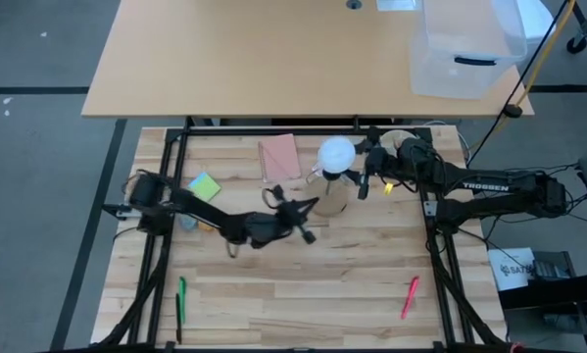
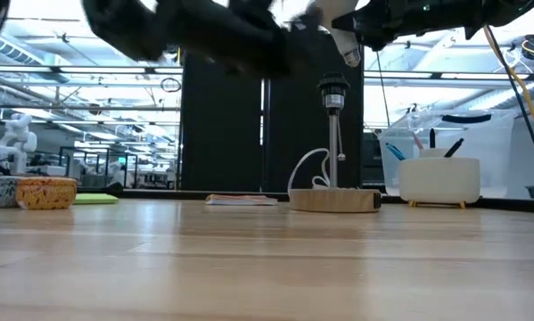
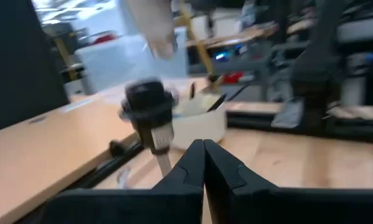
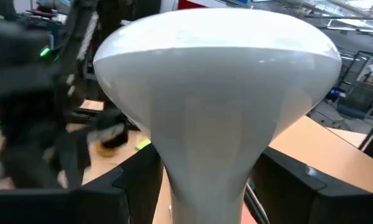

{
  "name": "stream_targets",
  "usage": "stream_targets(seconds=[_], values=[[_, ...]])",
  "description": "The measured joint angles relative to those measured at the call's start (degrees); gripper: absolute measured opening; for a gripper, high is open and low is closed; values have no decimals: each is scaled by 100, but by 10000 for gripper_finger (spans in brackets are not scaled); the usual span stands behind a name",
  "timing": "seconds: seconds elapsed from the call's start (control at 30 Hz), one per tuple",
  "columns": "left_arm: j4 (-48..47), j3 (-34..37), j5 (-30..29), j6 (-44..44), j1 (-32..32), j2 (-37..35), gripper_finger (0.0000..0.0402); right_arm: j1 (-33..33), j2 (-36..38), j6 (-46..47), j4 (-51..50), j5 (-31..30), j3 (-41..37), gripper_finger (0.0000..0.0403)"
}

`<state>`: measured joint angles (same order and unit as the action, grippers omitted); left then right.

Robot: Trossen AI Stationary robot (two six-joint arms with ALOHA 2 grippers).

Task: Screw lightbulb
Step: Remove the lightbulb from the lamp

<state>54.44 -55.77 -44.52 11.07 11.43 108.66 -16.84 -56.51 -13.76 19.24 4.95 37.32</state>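
Observation:
The white lightbulb [image 1: 337,152] hangs dome up in my right gripper [image 1: 358,173] at the table's far middle. In the low view its neck [image 2: 347,49] points down, a little above the black socket [image 2: 332,89]. The socket stands on a thin stem on the round wooden disc [image 2: 335,200]. My left gripper [image 1: 309,210] is shut and empty, just left of the disc [image 1: 332,199]. In the left wrist view its fingertips [image 3: 203,149] stand beside the socket [image 3: 150,109], with the bulb's base [image 3: 156,28] above. My right gripper pinches the bulb's tapering neck [image 4: 174,177], below the dome, between its two fingers [image 4: 133,186]. The fingers come level from the table's right. The bulb is lifted clear, roughly upright, dome up and screw base down over the socket.
A pink pad [image 1: 279,157] and a green sticky pad [image 1: 204,184] lie at the far left. A white bowl [image 2: 439,178] stands right of the disc. A green pen [image 1: 181,299] and a red pen [image 1: 410,294] lie near the front. A clear bin [image 1: 464,49] sits on the desk beyond.

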Motion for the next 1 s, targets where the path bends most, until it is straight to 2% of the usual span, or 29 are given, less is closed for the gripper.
stream_targets(seconds=[0.27,0.43,0.5,0.6,0.8,0.93,1.0], values=[[53,1860,1066,-157,-89,-2198,1,135,0,10,-7,446,0,221],[424,2911,1835,-154,-375,-3153,1,342,0,71,-106,827,0,221],[829,3343,2278,-165,-565,-3372,1,466,0,68,-161,884,-2,221],[1636,4003,2578,-348,-863,-3502,0,656,0,68,-222,898,-2,221],[2846,5098,2621,-680,-1204,-3515,0,1058,-82,90,-352,887,-2,221],[3534,5486,2619,-738,-1255,-3515,0,1300,-261,90,-388,870,-2,221],[3501,5527,2619,-741,-1253,-3609,0,1410,-370,90,-380,869,-2,221]])
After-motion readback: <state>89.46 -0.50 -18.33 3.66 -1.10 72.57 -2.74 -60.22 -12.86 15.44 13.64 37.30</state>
